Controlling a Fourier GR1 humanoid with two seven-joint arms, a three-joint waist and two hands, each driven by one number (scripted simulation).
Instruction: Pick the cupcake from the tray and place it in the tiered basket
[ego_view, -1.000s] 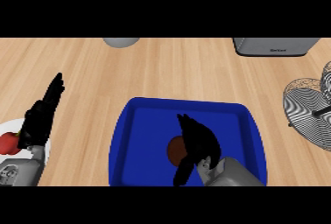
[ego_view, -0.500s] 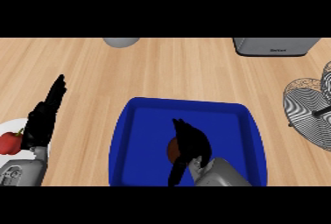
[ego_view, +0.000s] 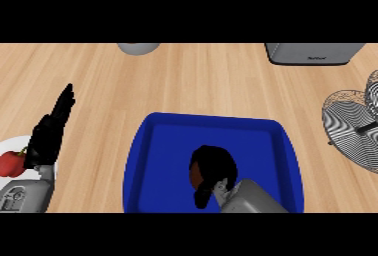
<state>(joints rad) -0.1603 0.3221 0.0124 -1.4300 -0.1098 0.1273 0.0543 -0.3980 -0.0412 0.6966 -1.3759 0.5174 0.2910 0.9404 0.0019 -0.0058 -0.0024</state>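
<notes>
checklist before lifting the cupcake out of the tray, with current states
1. Right hand over the cupcake: ok.
2. Cupcake inside the blue tray: ok.
3. Cupcake held: cannot tell, the hand covers most of it.
4. Path from tray to tiered basket runs over bare counter: ok.
5. Left hand open at the view's left, away from the tray: ok.
6. Basket tier free to receive: cannot tell, the view's edge cuts the basket.
</notes>
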